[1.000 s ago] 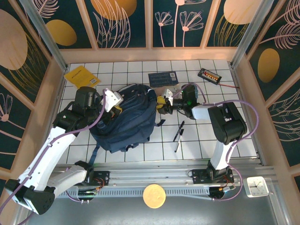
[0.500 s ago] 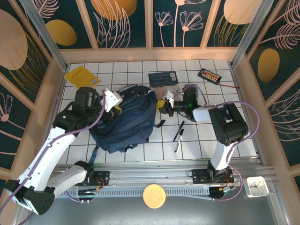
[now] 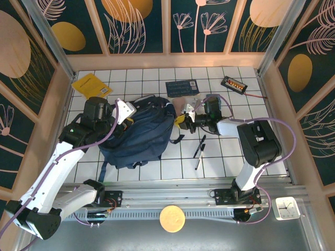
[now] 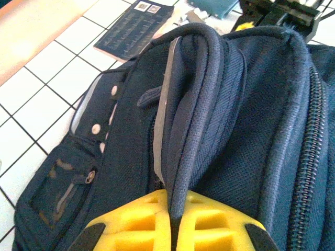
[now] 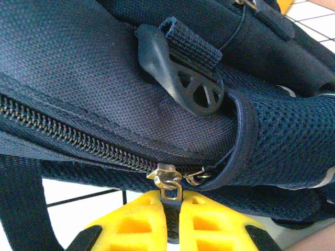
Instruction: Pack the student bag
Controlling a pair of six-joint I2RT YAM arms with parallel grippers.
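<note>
The navy student bag [image 3: 138, 136] lies on the white tiled table between both arms. At its upper left edge my left gripper [image 3: 125, 112] is shut on a navy piped fabric edge [image 4: 186, 136] of the bag, pinched between the yellow fingers [image 4: 136, 222]. On the bag's right side my right gripper [image 3: 180, 119] is shut on the dark pull tab of a brass zipper slider [image 5: 167, 175], which sits at the end of the closed zipper [image 5: 78, 138]. A black plastic strap buckle [image 5: 183, 83] lies just above the slider.
Behind the bag lie a dark blue booklet [image 3: 182, 87] and a yellow book [image 3: 92, 85]. A black calculator-like device [image 3: 233, 84] sits at the back right. Two pens [image 3: 199, 151] lie on the tiles right of the bag.
My right gripper closed on the zipper pull. The bag's right side has shifted slightly to the left. The left gripper kept its hold.
</note>
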